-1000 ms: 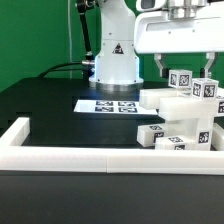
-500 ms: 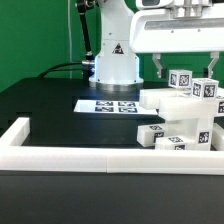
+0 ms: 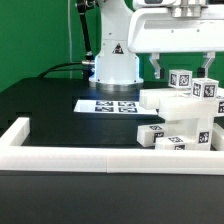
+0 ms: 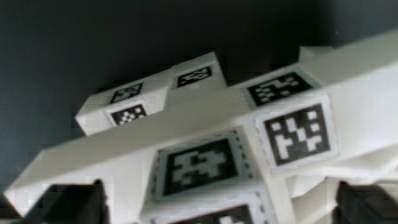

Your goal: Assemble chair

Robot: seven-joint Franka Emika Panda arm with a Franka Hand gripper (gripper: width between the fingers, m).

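Lying flat at the exterior view's left-centre: thin white marker board on black table. Standing at the right, behind long low white border rail: chunky white tagged plastic chair. Hovering just above, straddling its upper bars: two-finger gripper, fingers spread, not visibly pinching anything.

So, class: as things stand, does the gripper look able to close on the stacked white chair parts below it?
Probably yes. The gripper hangs directly above the chair parts, one finger visible on each side of the top pieces, nothing pinched between. It is not gripping anything now.
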